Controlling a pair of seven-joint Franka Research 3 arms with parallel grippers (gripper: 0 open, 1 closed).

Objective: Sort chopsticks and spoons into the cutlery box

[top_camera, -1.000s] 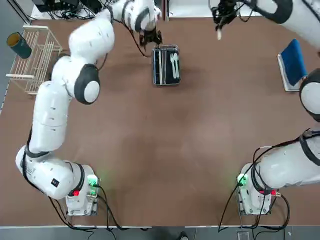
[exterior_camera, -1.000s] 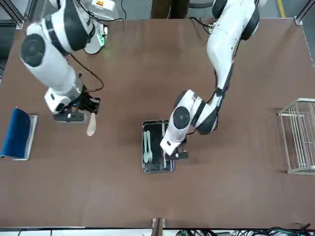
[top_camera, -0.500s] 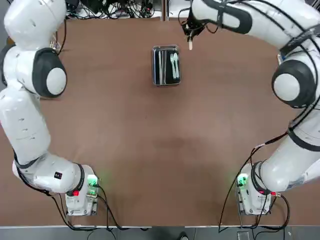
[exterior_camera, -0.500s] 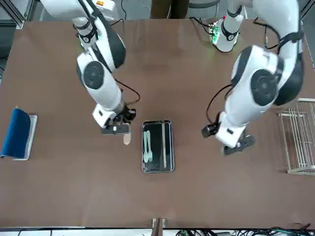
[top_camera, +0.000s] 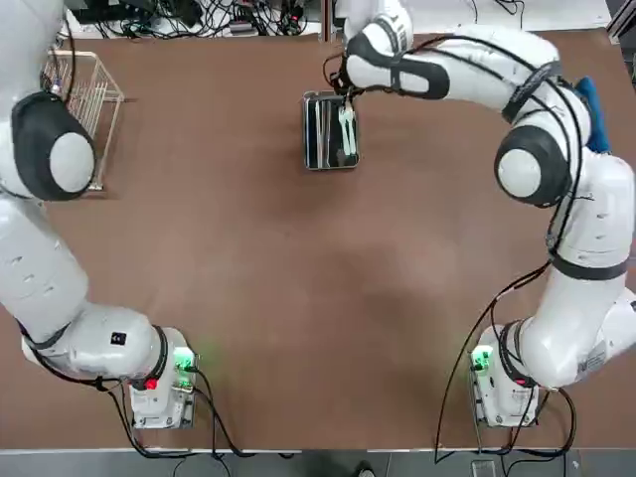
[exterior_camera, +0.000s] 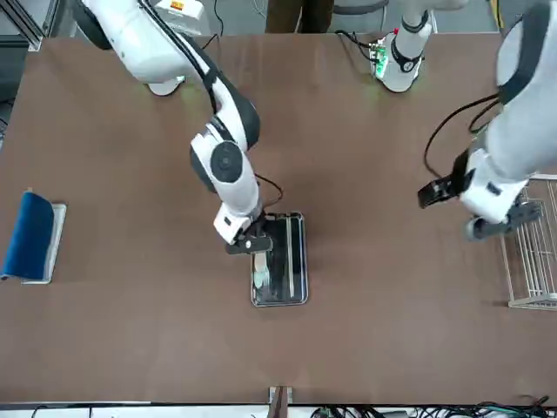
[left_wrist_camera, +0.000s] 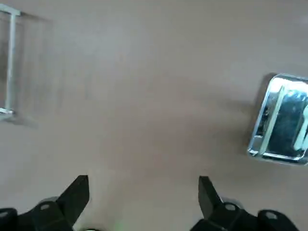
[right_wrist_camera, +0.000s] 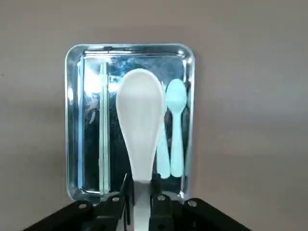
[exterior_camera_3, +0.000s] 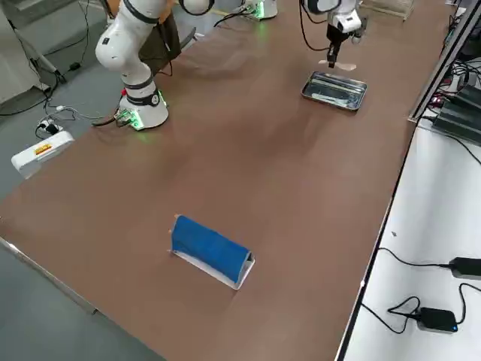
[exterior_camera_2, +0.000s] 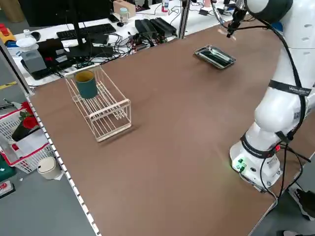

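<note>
White and short-handled, the spoon [right_wrist_camera: 140, 120] you are carrying is held level just above the cutlery box [top_camera: 309, 151], pinched by its handle in your right hand [exterior_camera: 254, 247], whose fingers are closed tight on it. The shiny metal box sits at the far middle of the brown desk [top_camera: 318, 298]; two spoons [right_wrist_camera: 172, 130] already lie on one side, chopsticks [right_wrist_camera: 102, 125] on the other. Your right arm reaches across from its base, wrist pointing down over the box. Your left hand [left_wrist_camera: 144, 202] hovers well off toward the white wire rack [top_camera: 84, 94], fingers spread wide, holding nothing. A green cup [exterior_camera_2: 87, 84] lies in that rack; a blue-topped tray [exterior_camera_3: 212, 252] rests far to the right.
</note>
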